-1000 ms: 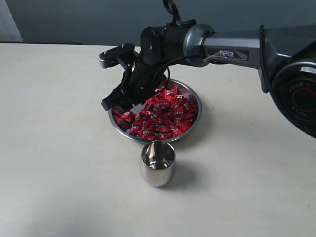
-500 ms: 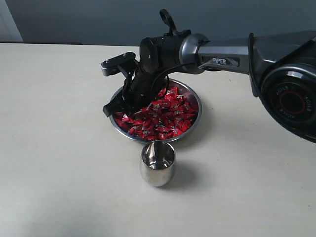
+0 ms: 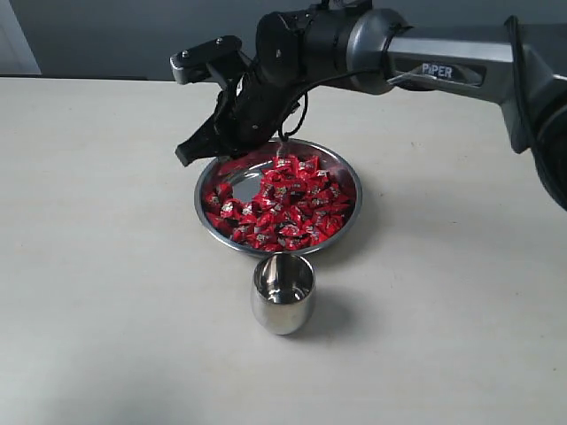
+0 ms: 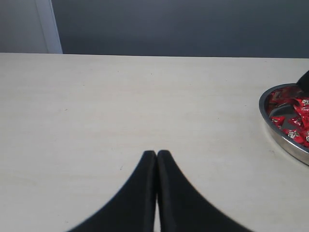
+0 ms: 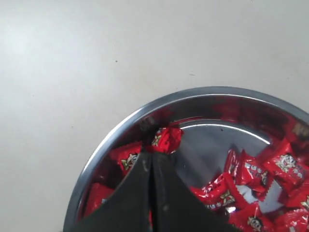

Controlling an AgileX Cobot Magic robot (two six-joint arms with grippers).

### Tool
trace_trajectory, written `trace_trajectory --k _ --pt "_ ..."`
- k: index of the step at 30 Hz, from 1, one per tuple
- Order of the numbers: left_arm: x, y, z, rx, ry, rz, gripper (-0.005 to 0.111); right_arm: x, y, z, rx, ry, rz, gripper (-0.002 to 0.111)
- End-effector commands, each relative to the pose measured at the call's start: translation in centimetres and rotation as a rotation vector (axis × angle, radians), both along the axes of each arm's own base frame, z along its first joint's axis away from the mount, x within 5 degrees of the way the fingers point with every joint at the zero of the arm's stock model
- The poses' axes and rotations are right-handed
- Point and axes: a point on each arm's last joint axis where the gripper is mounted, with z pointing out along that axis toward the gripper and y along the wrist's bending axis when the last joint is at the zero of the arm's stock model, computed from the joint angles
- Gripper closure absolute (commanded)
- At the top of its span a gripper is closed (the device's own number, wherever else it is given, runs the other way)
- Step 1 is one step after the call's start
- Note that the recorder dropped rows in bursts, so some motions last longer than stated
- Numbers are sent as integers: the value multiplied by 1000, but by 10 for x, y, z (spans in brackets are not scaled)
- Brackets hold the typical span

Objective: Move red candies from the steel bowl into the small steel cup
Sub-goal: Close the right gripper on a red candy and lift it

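Counter (image 3: 106, 266): bare, open all round my right hand (image 5: 152, 155).
Right hand: clenched, empty, above steel bowl (image 5: 193, 92) rim.

The right gripper (image 3: 188, 156) rises clear of the steel bowl (image 3: 358, 202), where a second ago its fingers were dug into the left side of the red candies (image 3: 297, 208). It now hangs above the bowl's far-left rim, higher and farther back than half a second ago. Its arm (image 3: 443, 66) also sits higher in the exterior view. Where the fingers pressed down, a bare patch of shiny bowl floor now shows, with the candies lying toward the middle and right. In the right wrist view, the closed fingertips are empty.
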Motion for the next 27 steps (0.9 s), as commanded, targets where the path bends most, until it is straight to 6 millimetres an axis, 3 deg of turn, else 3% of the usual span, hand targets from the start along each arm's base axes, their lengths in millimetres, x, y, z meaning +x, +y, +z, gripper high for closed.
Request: trace_trajectory --k 1,4,6,7,8,16,22,25,27 --pt "0 0 0 -1 -7 -5 106 -5 -3 1 -37 49 14 109" --pt "0 0 0 -1 -7 -5 106 -6 -3 -16 -77 97 24 97" --pt "0 0 0 -1 -7 -5 106 -5 -2 -28 -87 118 22 81" --pt "0 0 0 -1 -7 -5 106 -4 -1 -35 -91 122 20 68" --pt "0 0 0 -1 -7 -5 106 -3 -1 -40 -93 126 19 63" --pt "0 0 0 -1 -7 -5 106 -1 4 -62 -72 157 -4 62" --pt "0 0 0 -1 -7 -5 106 -1 4 -69 -80 166 -5 75" --pt "0 0 0 -1 -7 -5 106 0 3 -55 -73 126 2 106" --pt "0 0 0 -1 -7 -5 106 1 2 -44 -67 101 6 109"
